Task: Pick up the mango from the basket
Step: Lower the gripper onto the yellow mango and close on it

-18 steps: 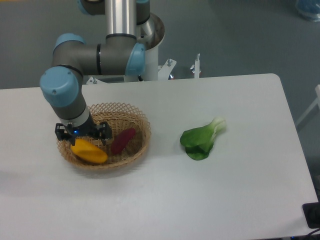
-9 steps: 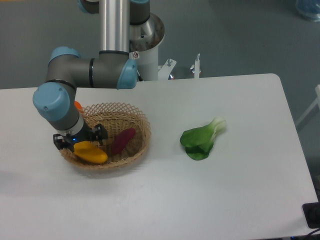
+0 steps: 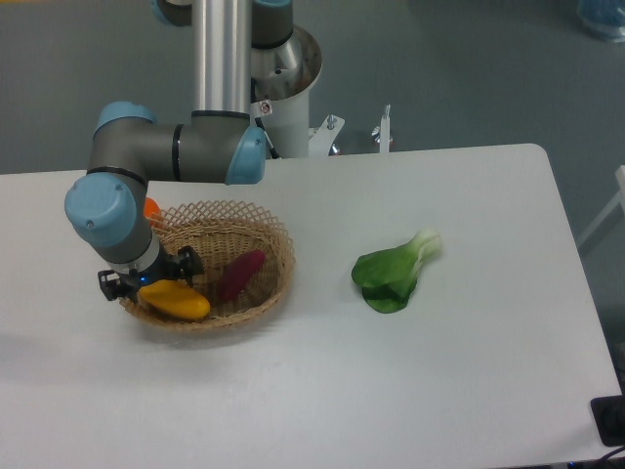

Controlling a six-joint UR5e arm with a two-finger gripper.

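Note:
The yellow-orange mango (image 3: 179, 302) lies at the front left of the tan wicker basket (image 3: 276, 256). My gripper (image 3: 146, 283) points down right over the mango's left end, and the wrist hides that end. Its black fingers (image 3: 187, 263) are spread wide to either side of the fruit, open, with the mango resting on the basket floor between and below them. The fingertips themselves are visible below the wrist.
A dark purple sweet potato (image 3: 240, 275) lies in the basket just right of the mango. A small orange fruit (image 3: 151, 207) peeks out at the basket's back left, behind the arm. A green leafy vegetable (image 3: 394, 272) lies on the white table to the right.
The arm has swung left and lowered, so the gripper now sits over the mango's left end. The mango, sweet potato and basket have stayed put.

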